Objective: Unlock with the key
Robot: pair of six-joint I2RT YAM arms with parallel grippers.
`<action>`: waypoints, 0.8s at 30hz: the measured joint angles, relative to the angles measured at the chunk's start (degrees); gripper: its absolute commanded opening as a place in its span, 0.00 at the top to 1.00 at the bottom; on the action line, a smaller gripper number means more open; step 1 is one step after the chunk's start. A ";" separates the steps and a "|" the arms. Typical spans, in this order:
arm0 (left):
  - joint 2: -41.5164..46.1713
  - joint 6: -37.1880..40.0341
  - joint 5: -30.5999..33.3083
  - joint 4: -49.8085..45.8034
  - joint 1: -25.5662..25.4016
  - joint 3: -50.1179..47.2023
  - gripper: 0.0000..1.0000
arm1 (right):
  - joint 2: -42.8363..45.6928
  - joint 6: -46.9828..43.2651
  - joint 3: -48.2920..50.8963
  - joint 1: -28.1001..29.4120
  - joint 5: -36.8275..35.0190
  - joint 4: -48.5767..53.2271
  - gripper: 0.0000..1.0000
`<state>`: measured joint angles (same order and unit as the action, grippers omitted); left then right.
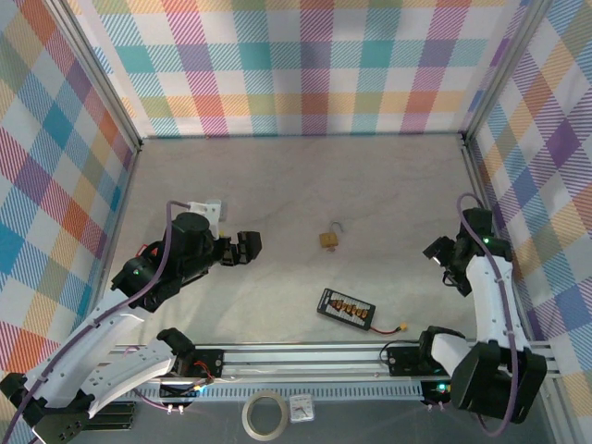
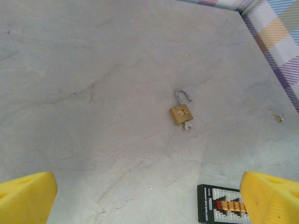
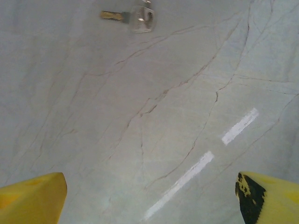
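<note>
Key [image 3: 135, 17] lay flat toward the worktop's [image 3: 140, 116] right edge | light, thin, stiff, likely slippery | best pinched across its head | left gripper [image 2: 148, 179] and right gripper [image 3: 149, 182] both gaped, empty

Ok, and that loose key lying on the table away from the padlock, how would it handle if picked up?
The key lies flat on the smooth table, so it is probably hard to pinch off the surface and may slide when nudged. It looks thin, tiny and metal, so it is likely stiff and light.
</note>
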<state>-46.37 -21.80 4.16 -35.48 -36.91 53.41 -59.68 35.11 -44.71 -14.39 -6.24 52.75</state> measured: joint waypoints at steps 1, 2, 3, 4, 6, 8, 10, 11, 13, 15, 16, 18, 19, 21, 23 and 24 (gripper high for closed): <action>-0.22 0.00 -0.24 0.11 0.00 0.00 0.00 | -0.87 0.00 1.22 -1.25 0.33 -1.20 0.10; -0.44 -0.02 -0.31 0.17 0.00 0.00 0.00 | -1.77 -0.04 2.58 -2.56 0.50 -2.45 0.12; -0.57 -0.02 -0.33 0.24 0.00 -0.02 0.00 | -2.34 -0.02 3.56 -3.56 0.57 -3.52 0.14; -0.72 -0.04 -0.33 0.33 -0.02 -0.02 0.00 | -2.91 -0.04 4.63 -4.76 0.76 -4.83 0.15; -0.79 -0.22 -0.31 0.37 0.00 -0.02 0.00 | -3.82 -0.02 6.03 -6.73 0.96 -6.88 0.16; -0.79 -0.44 -0.28 0.50 -0.02 -0.02 0.00 | -4.63 -0.04 6.38 -7.82 0.90 -8.76 0.18; -0.83 -0.66 -0.31 0.96 0.00 -0.02 0.00 | -5.46 -0.15 6.34 -8.41 0.92 -11.32 0.20; -0.87 -0.70 -0.31 1.14 -0.02 -0.02 0.00 | -6.01 -0.35 6.19 -8.52 0.92 -12.09 0.21; -1.18 -0.87 -0.28 1.20 -0.02 -0.02 0.00 | -8.13 -1.31 5.18 -8.74 0.92 -13.51 0.22; -1.66 -0.90 -0.28 1.22 0.00 -0.02 0.00 | -10.75 -2.78 3.67 -8.85 0.98 -14.91 0.23; -1.97 -0.90 -0.28 1.20 -0.02 -0.02 0.00 | -12.26 -3.63 2.78 -8.85 1.01 -15.61 0.24; -2.40 -0.90 -0.28 1.20 0.00 -0.02 0.00 | -15.04 -5.51 1.20 -8.87 1.64 -16.96 0.25; -2.58 -0.87 -0.28 1.20 0.00 -0.02 0.00 | -16.22 -6.34 0.63 -8.85 2.10 -17.68 0.25; -2.78 -0.87 -0.28 1.22 0.00 -0.02 0.00 | -17.92 -7.76 0.07 -8.85 2.54 -19.04 0.27; -2.97 -0.87 -0.28 1.22 -0.02 -0.02 0.00 | -19.02 -8.96 -0.13 -8.87 2.78 -19.96 0.30; -3.06 -0.87 -0.28 1.22 -0.02 -0.02 0.00 | -19.34 -9.29 -0.24 -8.87 2.89 -20.11 0.31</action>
<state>-49.43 -22.68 3.88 -34.26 -36.93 53.39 -79.02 25.82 -44.95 -23.27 -3.36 32.64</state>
